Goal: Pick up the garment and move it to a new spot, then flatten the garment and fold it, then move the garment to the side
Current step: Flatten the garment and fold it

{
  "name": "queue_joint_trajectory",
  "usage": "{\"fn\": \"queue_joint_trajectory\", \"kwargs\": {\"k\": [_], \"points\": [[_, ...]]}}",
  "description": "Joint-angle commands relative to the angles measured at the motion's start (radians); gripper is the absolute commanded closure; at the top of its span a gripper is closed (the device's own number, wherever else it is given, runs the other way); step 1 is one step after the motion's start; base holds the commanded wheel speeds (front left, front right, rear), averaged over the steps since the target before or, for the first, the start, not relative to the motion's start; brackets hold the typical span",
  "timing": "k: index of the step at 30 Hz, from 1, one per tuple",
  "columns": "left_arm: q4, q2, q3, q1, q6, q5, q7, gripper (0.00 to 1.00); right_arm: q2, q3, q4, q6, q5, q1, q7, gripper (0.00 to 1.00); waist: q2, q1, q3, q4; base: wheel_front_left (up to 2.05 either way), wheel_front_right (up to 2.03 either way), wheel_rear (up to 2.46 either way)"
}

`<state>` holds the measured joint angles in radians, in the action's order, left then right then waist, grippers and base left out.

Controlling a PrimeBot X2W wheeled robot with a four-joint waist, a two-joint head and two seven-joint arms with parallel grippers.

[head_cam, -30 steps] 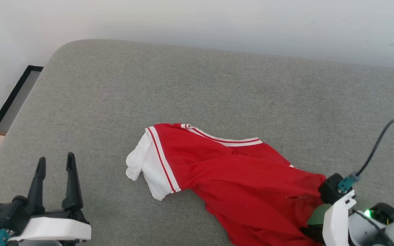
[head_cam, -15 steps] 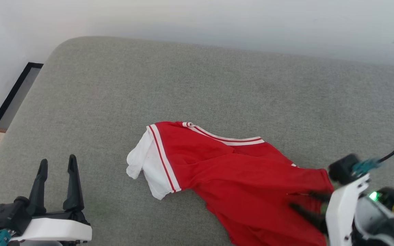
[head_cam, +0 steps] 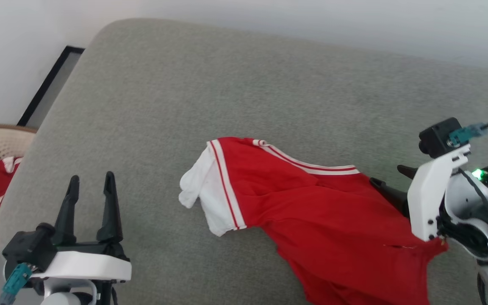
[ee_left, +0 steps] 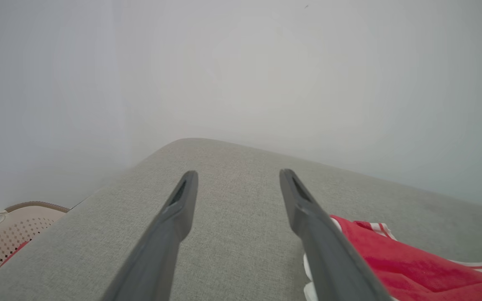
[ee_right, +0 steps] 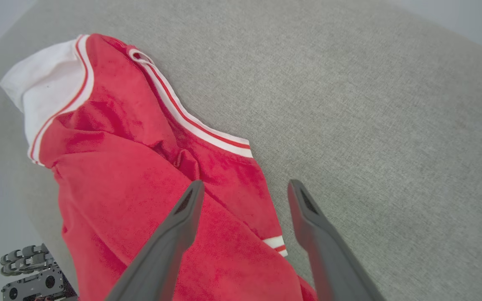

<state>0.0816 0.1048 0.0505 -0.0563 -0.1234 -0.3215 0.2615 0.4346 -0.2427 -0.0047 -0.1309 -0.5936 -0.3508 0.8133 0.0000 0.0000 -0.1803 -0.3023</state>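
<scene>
Since the garment [head_cam: 311, 220] is soft, light jersey that will sag and bunch, a pinch at the striped trim [head_cam: 311, 166] is judged best. It is seen crumpled at the near right of the grey surface [head_cam: 227, 84]. The right tool [head_cam: 387, 175] is held wide and empty by its right end, and the left tool [head_cam: 91, 177] is wide too, well apart at the near left.

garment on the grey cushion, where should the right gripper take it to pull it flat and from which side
Probably the striped trim along the far edge of the garment, near its right end. It lies flat and exposed on the cushion, while the red middle is bunched in folds. Come in from the right with the right gripper, whose open fingers point at that end.
</scene>
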Motion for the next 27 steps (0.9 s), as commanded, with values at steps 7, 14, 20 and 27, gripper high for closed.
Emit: {"fn": "queue_joint_trajectory", "kwargs": {"k": [7,14,20,27], "points": [[0.014,-0.012,-0.023,-0.038,-0.007,-0.013,0.005,0.0,0.025,-0.092,0.178,0.0,-0.037,-0.105,0.028,0.0,0.0,0.0,-0.049,-0.069,0.0,0.0,0.0],[0.02,-0.023,-0.021,-0.053,-0.007,-0.02,0.005,0.0,0.048,-0.222,0.337,0.0,-0.083,-0.16,0.066,0.28,0.0,0.0,-0.071,-0.098,0.0,0.0,0.0],[0.022,-0.027,-0.018,-0.058,-0.007,-0.027,0.005,0.0,0.085,-0.26,0.427,0.002,-0.103,-0.223,-0.03,1.0,0.0,0.0,-0.075,-0.098,0.0,0.0,0.0],[0.024,-0.015,-0.019,-0.045,-0.008,-0.026,0.005,0.0,0.166,-0.2,0.519,0.001,-0.091,-0.296,-0.151,1.0,0.0,0.0,-0.05,-0.075,0.0,0.0,0.0]]}}
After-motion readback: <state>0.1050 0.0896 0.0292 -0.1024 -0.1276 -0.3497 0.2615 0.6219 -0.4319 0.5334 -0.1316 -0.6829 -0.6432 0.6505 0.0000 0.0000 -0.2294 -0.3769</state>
